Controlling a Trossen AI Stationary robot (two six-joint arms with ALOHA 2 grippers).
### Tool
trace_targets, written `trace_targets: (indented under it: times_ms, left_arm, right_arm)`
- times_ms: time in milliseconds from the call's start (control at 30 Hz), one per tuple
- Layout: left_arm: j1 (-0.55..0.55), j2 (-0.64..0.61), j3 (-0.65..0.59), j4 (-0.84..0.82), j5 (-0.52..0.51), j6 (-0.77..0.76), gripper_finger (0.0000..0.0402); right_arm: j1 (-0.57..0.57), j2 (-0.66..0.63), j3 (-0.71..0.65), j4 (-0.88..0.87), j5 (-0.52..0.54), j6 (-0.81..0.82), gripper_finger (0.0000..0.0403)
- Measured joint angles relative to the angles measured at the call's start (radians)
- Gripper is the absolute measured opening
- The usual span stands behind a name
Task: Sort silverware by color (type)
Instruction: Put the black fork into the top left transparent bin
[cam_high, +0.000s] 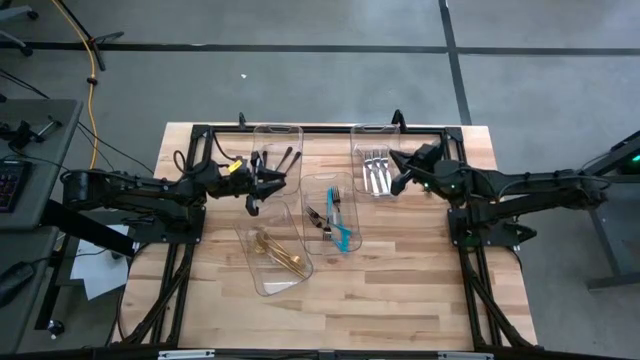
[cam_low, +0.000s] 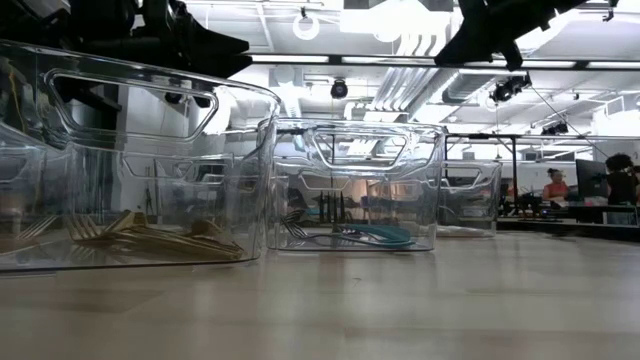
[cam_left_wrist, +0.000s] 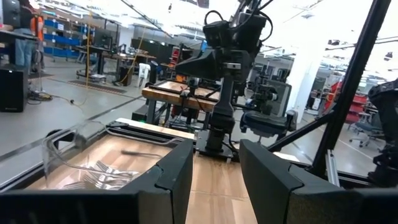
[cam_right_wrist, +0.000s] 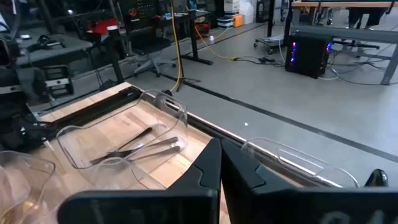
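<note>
Silverware (cam_high: 340, 222) in clear bins (cam_high: 276, 262) by finish.

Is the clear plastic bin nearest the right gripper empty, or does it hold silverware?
It holds silverware: shiny silver forks lie inside the clear plastic bin, seen from above and through its wall in the left wrist view.
</note>
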Motion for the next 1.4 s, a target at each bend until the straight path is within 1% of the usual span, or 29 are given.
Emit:
trace_targets:
  times_ms: [200,367,433,533,633,767,867,933,1067,1200,1400]
  left_arm:
    - [-0.010,0.000,0.000,-0.004,0.000,0.000,0.0126]
    - [-0.010,0.000,0.000,-0.022,0.000,0.000,0.0126]
    - [-0.010,0.000,0.000,-0.023,0.000,0.000,0.0126]
    - [-0.010,0.000,0.000,-0.023,0.000,0.000,0.0126]
    - [-0.010,0.000,0.000,-0.023,0.000,0.000,0.0126]
    - [-0.010,0.000,0.000,-0.023,0.000,-0.001,0.0126]
    - [-0.013,0.000,0.000,-0.023,-0.001,-0.001,0.0126]
    - [-0.018,0.000,0.000,-0.023,-0.001,-0.001,0.0126]
    - [-0.028,0.000,0.000,-0.022,-0.001,-0.001,0.0126]
    - [-0.029,0.000,0.000,-0.022,-0.001,0.000,0.0126]
    - [-0.029,0.000,0.000,-0.022,-0.004,0.000,0.0126]
  right_arm:
    - [-0.001,0.000,0.000,-0.003,0.014,-0.008,0.0001]
    - [-0.011,-0.033,0.000,-0.064,0.151,-0.001,0.0001]
    - [-0.030,-0.057,0.000,-0.106,0.175,0.015,0.0000]
    - [-0.067,-0.089,0.000,-0.198,0.175,0.079,0.0000]
    - [-0.115,-0.104,0.000,-0.329,0.143,0.188,0.0000]
    - [-0.194,-0.101,0.000,-0.541,0.065,0.339,0.0003]
    - [-0.241,-0.097,-0.004,-0.676,0.043,0.421,0.0017]
    - [-0.263,-0.097,-0.025,-0.708,0.025,0.452,0.0030]
    - [-0.306,-0.098,-0.108,-0.684,-0.070,0.480,0.0063]
    - [-0.353,-0.098,-0.213,-0.619,-0.102,0.566,0.0092]
    - [-0.435,-0.098,-0.343,-0.477,-0.179,0.669,0.0103]
